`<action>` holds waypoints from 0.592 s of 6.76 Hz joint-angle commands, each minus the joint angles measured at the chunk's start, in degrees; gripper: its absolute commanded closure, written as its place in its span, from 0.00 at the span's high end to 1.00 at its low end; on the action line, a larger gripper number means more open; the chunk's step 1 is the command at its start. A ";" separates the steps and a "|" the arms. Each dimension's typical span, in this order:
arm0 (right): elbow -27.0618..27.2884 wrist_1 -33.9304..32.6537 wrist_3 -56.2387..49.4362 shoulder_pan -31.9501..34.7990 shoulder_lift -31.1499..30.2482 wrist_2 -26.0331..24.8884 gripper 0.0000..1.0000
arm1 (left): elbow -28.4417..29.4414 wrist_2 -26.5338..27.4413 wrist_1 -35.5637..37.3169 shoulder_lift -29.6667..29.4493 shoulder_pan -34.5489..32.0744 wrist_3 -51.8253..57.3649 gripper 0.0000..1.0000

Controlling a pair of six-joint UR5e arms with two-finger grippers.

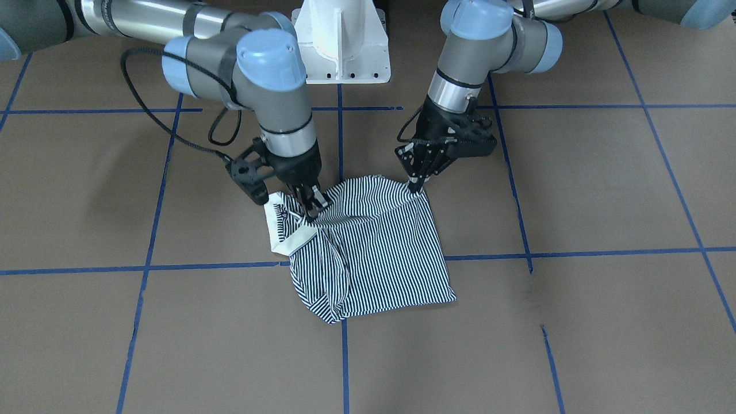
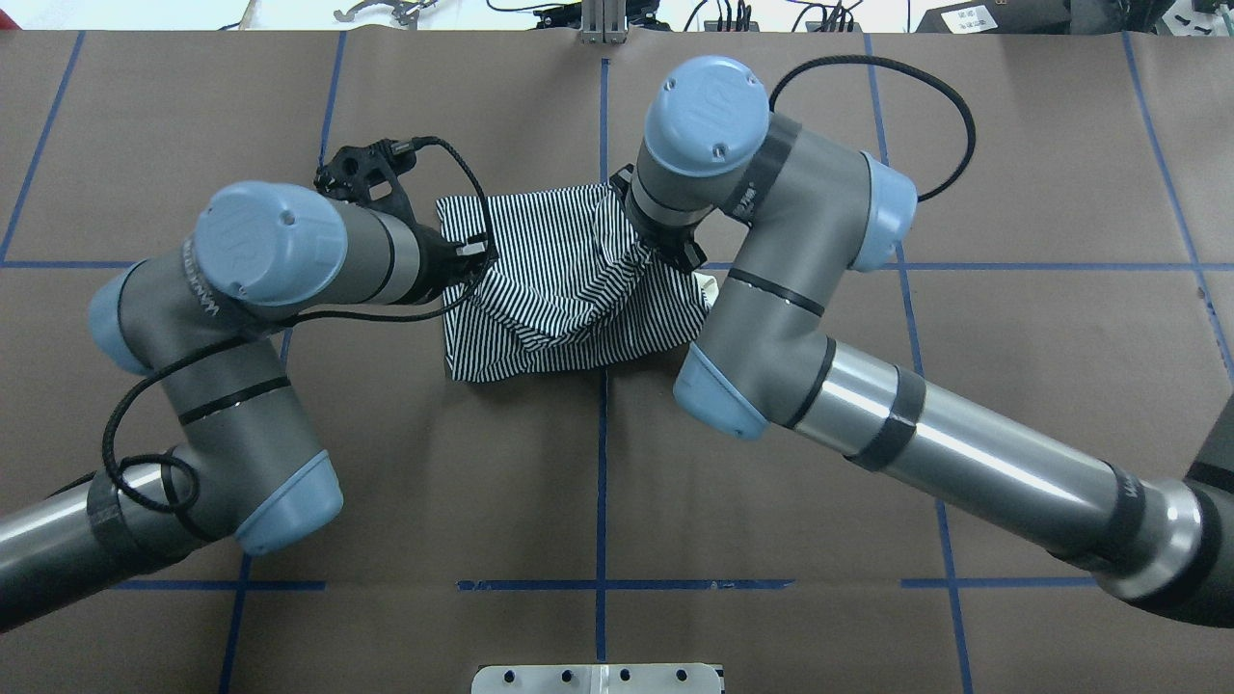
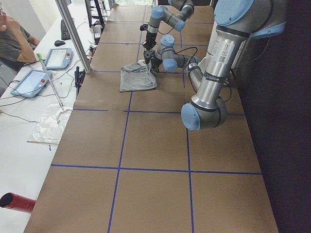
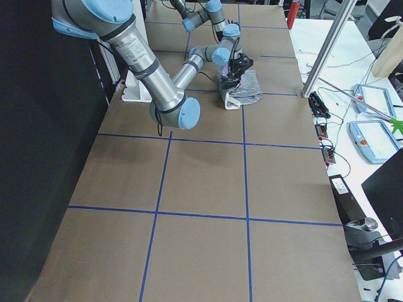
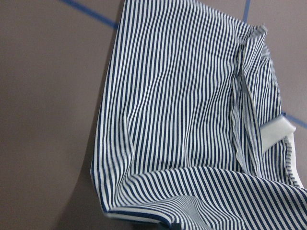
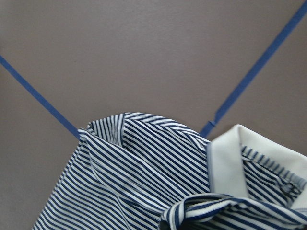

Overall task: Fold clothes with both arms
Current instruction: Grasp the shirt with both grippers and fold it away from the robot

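The striped polo shirt (image 1: 379, 247) lies bunched in a rough square near the table's middle, its white collar (image 1: 287, 238) on the front view's left. It also shows in the overhead view (image 2: 559, 289). My left gripper (image 1: 415, 185) is shut on the shirt's edge at the corner nearest the robot. My right gripper (image 1: 310, 211) is shut on fabric beside the collar, and the cloth tents up towards it. In the overhead view the right wrist hides its fingers. The left wrist view shows the stripes (image 5: 182, 120), the right wrist view the collar (image 6: 228, 158).
The brown table cover carries a grid of blue tape lines (image 1: 345, 356). The white pedestal base (image 1: 345, 46) stands behind the shirt. An operator (image 3: 12, 41), tablets (image 3: 58, 58) and a metal post (image 3: 73, 34) are along the far side. A red cylinder (image 3: 17, 201) lies off the table's end.
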 commanded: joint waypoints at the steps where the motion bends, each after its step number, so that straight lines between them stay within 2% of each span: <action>1: -12.84 8.65 -0.70 3.56 4.70 3.98 0.00 | 9.01 -0.18 -5.22 -2.53 -4.25 4.92 0.00; 2: -17.05 13.02 -2.53 3.84 5.23 4.09 0.00 | 14.18 -0.09 -10.13 -3.32 -4.88 6.59 0.00; 3: -21.52 15.94 -3.16 3.84 6.28 4.09 0.32 | 19.72 -0.09 -12.44 -4.89 -5.67 8.61 0.00; 4: -26.96 17.80 -3.34 4.36 9.16 4.09 0.61 | 27.17 -0.09 -16.47 -7.69 -7.76 12.02 0.06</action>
